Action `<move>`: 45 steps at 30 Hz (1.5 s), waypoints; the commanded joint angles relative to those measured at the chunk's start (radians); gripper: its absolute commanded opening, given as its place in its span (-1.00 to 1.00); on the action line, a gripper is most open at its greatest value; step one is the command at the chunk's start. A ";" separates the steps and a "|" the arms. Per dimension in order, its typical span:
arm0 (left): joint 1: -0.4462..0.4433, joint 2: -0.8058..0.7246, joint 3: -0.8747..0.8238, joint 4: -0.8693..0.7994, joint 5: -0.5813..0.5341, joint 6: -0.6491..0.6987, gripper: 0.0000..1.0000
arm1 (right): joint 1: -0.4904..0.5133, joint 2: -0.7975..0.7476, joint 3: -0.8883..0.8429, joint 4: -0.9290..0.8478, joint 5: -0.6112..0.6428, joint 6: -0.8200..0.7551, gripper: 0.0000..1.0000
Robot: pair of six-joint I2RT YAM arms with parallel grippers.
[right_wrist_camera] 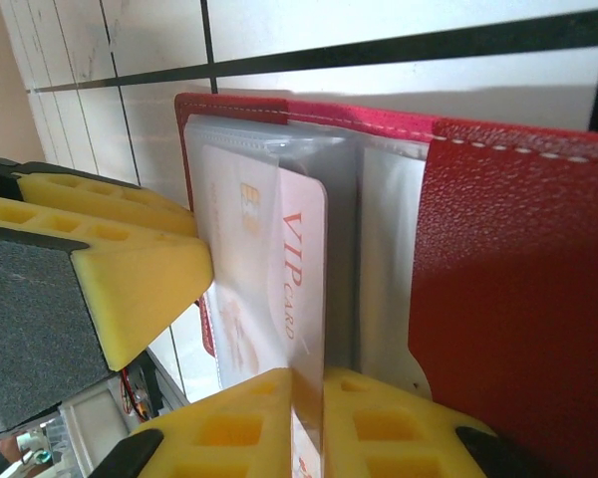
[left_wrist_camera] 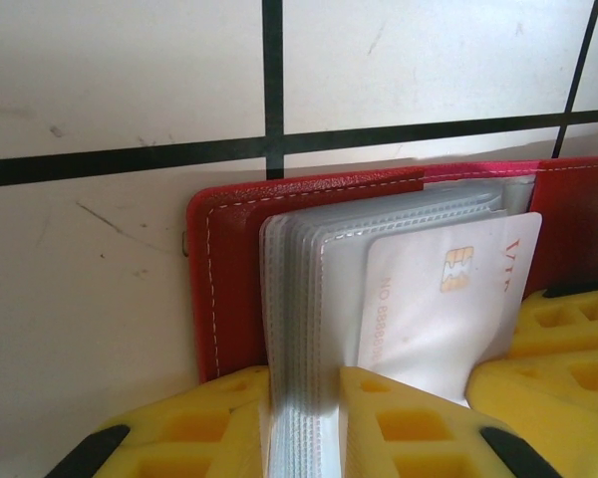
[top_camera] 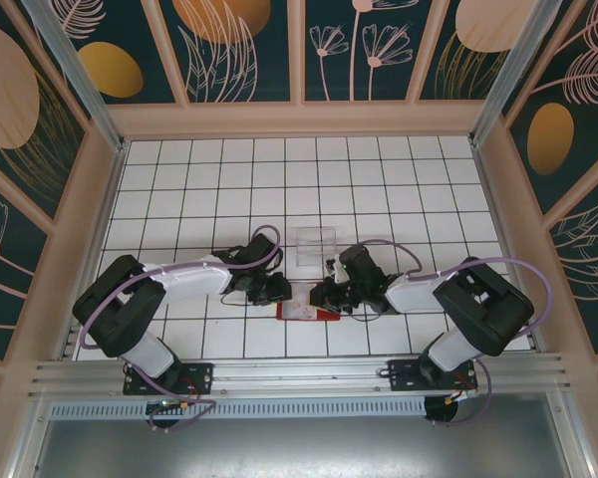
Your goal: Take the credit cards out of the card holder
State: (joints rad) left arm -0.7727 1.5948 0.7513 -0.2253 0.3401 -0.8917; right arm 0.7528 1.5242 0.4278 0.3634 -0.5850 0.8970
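VIP credit card (right_wrist_camera: pixel 279 289) sits in a sleeve of the open red card holder (right_wrist_camera: pixel 518 279), long axis straight ahead of the right end effector (right_wrist_camera: pixel 307 383) — not yet closed on its near edge. Left end effector (left_wrist_camera: pixel 304 383), just beside, clamps the sleeve stack (left_wrist_camera: pixel 294 299); holder flat on the worktop (top_camera: pixel 379 179) — clear tray (top_camera: pixel 314 249) beyond.
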 commanded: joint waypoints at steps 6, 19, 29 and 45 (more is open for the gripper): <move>-0.008 0.061 -0.026 -0.095 -0.074 0.018 -0.52 | -0.011 -0.024 -0.024 -0.023 0.004 -0.003 -0.70; -0.008 0.064 -0.012 -0.112 -0.084 0.022 -0.52 | -0.017 -0.049 -0.038 -0.001 -0.004 0.002 -0.80; -0.007 0.060 -0.012 -0.119 -0.093 0.019 -0.52 | -0.035 -0.083 -0.061 -0.052 0.022 -0.026 -0.88; -0.008 0.013 -0.033 -0.116 -0.128 -0.005 -0.54 | -0.066 -0.203 -0.046 -0.239 0.062 -0.127 -0.97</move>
State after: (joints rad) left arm -0.7830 1.5909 0.7597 -0.2379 0.3111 -0.8925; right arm 0.7021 1.3590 0.3832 0.2192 -0.5632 0.8162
